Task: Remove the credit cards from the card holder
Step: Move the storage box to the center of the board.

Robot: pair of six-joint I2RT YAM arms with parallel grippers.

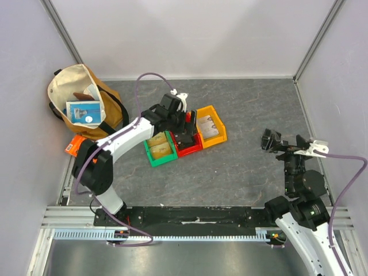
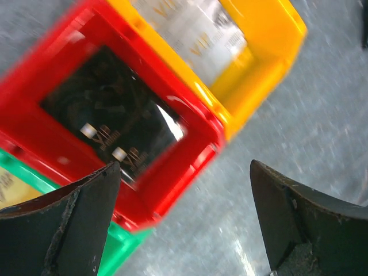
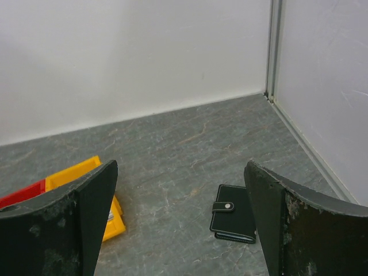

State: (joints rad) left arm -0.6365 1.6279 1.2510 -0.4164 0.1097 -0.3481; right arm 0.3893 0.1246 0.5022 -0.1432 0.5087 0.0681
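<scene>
I have two claws, and both stand wide apart with nothing held. My left gripper (image 1: pixel 187 135) hangs over the middle one of three small open plastic bins. The bins stand in one touching row on the grey stone-patterned table (image 1: pixel 241 172). There is one green bin (image 1: pixel 163 161) with tan cards, one red bin (image 2: pixel 34 80) with dark cards, and one yellow bin (image 2: pixel 276 40) with pale silvery cards. I cannot count the cards in any bin. My right gripper (image 3: pixel 181 167) hovers over the right side of the table, well apart from the bins. One small black card holder (image 3: pixel 233 221) with pale stitching and a snap tab lies flat and closed on the table near the right wall, showing between my right fingers. One tan canvas bag (image 1: pixel 60 86) sits at the back left.
</scene>
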